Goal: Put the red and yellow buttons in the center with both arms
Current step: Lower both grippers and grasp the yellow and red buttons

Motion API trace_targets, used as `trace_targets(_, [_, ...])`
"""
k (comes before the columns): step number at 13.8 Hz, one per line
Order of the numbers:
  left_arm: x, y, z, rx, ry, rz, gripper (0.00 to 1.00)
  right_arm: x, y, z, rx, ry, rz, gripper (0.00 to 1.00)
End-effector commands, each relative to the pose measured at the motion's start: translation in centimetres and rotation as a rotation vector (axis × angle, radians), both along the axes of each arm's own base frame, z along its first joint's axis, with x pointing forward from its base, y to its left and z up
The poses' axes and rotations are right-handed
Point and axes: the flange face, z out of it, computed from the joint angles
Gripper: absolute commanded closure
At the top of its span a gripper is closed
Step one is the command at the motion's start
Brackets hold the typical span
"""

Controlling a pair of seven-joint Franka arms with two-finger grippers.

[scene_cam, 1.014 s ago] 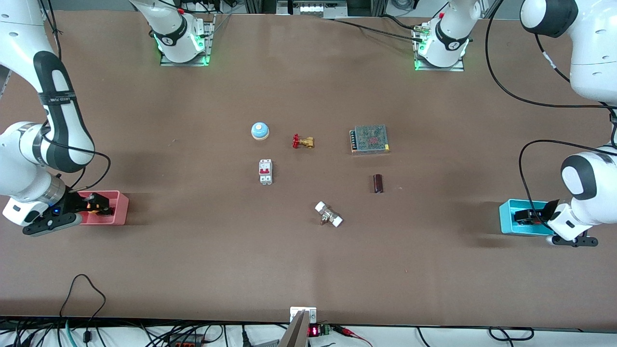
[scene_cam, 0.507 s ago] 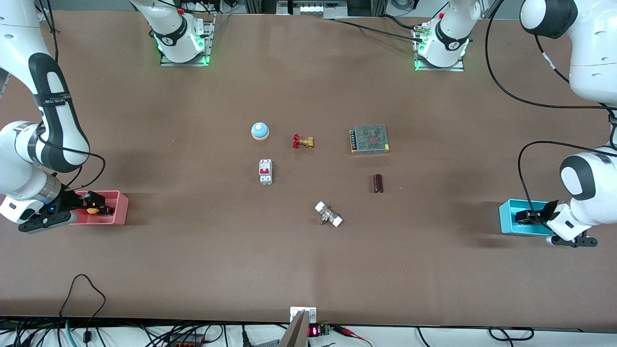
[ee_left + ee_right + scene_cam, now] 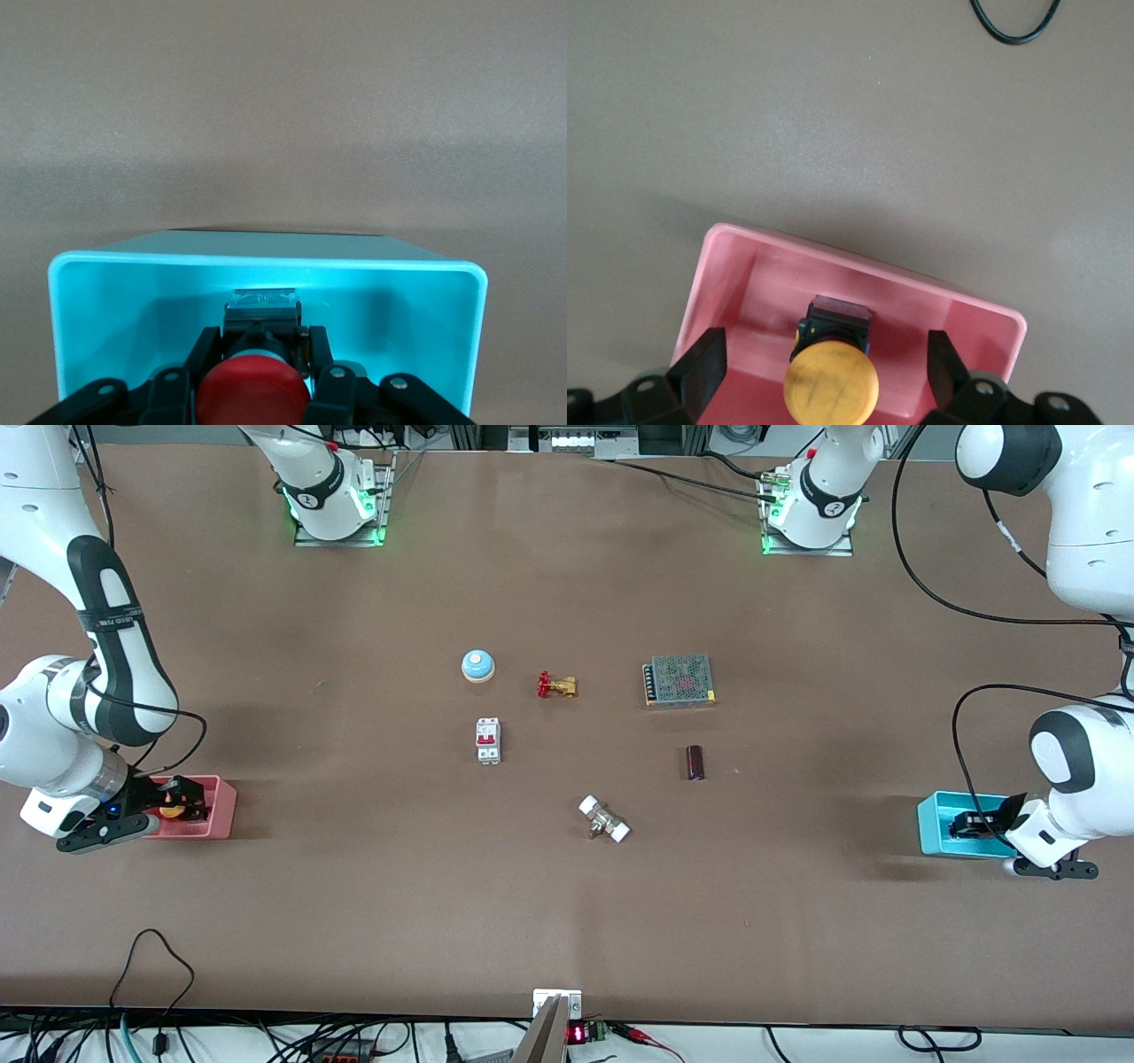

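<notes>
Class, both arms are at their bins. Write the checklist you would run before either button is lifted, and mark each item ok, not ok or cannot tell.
1. Left gripper closed on the red button in the teal bin: ok.
2. Right gripper closed on the yellow button: not ok, fingers stand wide of it.
3. Yellow button sits between those fingers in the pink bin: ok.
4. Bare tabletop at the center between the breaker and the capacitor: ok.
5. Grip firmness: cannot tell.

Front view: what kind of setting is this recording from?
Most likely a robotics lab bench: two bolted-down arms at a brown table, loose electrical parts such as a circuit breaker and power supply, and cables along the table edge.
</notes>
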Motion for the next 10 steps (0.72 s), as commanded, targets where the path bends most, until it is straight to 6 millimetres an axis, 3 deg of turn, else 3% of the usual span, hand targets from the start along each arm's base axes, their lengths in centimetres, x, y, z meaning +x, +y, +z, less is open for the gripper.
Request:
trace_targets(1, [-0.1,0.3,0.0,-0.010,-0.002,-0.018,0.64,0.0,-0.1,-0.5,-0.006,-0.005,0.009,0.00])
trace_targets(6, [-0.8,0.4,0.3,-0.014,0.011,-0.038,0.70,-0.4,-0.6,-1.6,-0.005,0.005,0.004,0.01])
trace_targets(10, [-1.9,-0.2,6.1,0.000,-0.031,-0.056,0.71,-0.6,-0.6,-2.1,-0.003,0.014,0.004,0.08])
